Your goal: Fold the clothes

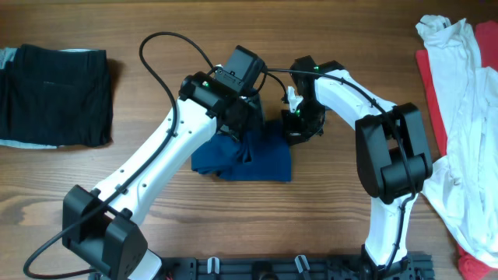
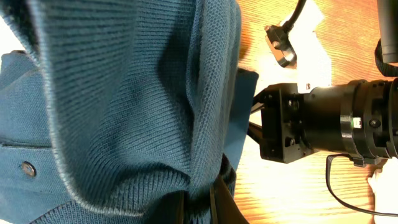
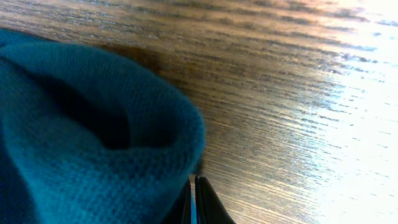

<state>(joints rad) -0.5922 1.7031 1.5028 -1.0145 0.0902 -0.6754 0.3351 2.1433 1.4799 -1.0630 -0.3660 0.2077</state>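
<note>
A deep-blue buttoned shirt [image 1: 253, 162] lies bunched in the middle of the table. My left gripper [image 1: 243, 134] is over its top edge. In the left wrist view ribbed blue fabric [image 2: 124, 99] fills the left and middle of the frame, and the gripper [image 2: 199, 208] is shut on a fold of it. A button [image 2: 27, 168] shows at the left. My right gripper [image 1: 294, 128] is at the shirt's upper right corner. In the right wrist view it [image 3: 194, 202] is shut, with a thin strip of blue cloth [image 3: 93, 130] pinched between its fingers, low over the wood.
A folded black garment [image 1: 54, 93] lies at the far left on something pale grey [image 1: 6, 56]. White clothes [image 1: 459, 117] and a red one [image 1: 429, 85] are heaped along the right edge. The right arm's wrist [image 2: 323, 124] is close beside the left gripper.
</note>
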